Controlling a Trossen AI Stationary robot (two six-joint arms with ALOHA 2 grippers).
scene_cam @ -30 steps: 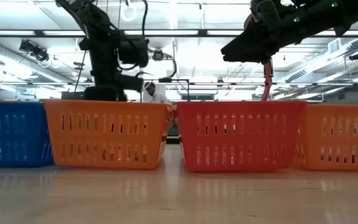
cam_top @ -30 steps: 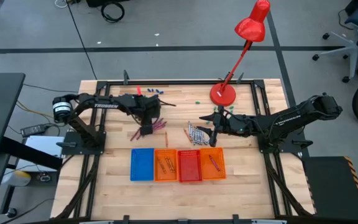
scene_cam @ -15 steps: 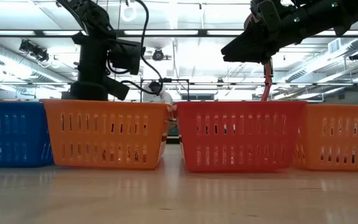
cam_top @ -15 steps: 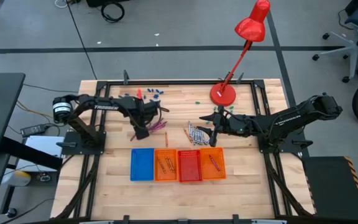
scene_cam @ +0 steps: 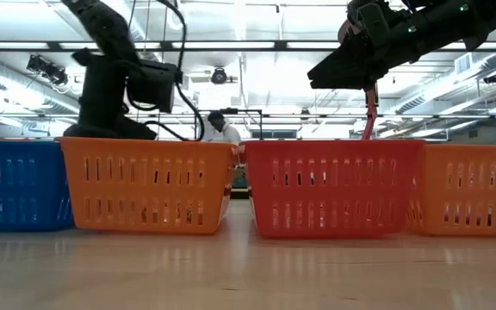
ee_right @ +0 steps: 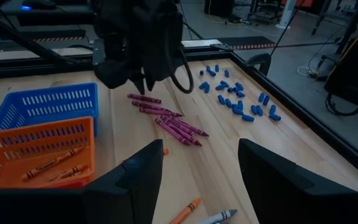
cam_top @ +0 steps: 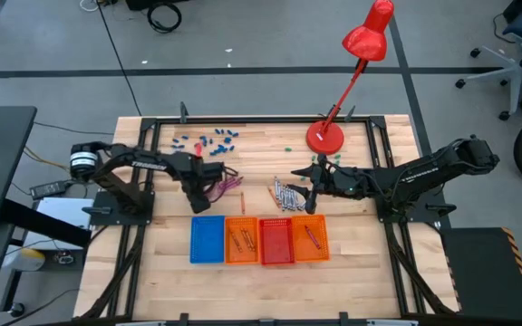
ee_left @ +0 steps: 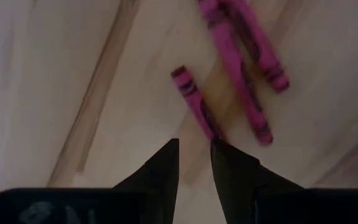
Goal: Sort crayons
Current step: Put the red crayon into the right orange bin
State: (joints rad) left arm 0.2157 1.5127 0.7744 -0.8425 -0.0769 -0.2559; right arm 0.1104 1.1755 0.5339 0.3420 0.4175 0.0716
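Observation:
Magenta crayons (cam_top: 227, 186) lie in a loose bunch on the table left of centre. My left gripper (cam_top: 196, 197) points straight down at their left end, low over the wood. In the left wrist view its fingers (ee_left: 195, 142) stand a little apart with bare table between them. One stray magenta crayon (ee_left: 194, 102) lies flat and ends at one fingertip; whether they touch I cannot tell. Silvery crayons (cam_top: 288, 193) lie in a heap at the centre. My right gripper (cam_top: 313, 186) hangs half open (ee_right: 201, 180) above the table beside that heap.
Four small trays stand in a row near the front: blue (cam_top: 207, 238), orange (cam_top: 241, 240), red (cam_top: 275, 241), orange (cam_top: 310, 238); the left orange one holds orange crayons. Blue stubs (cam_top: 211, 140) lie at the far left. A red lamp (cam_top: 326, 136) and green bits (cam_top: 333, 156) are at the far side.
My left gripper has gone from over the magenta bunch toward the table's left and near edges, sinking a little and rolling about its own axis. My right gripper has kept still.

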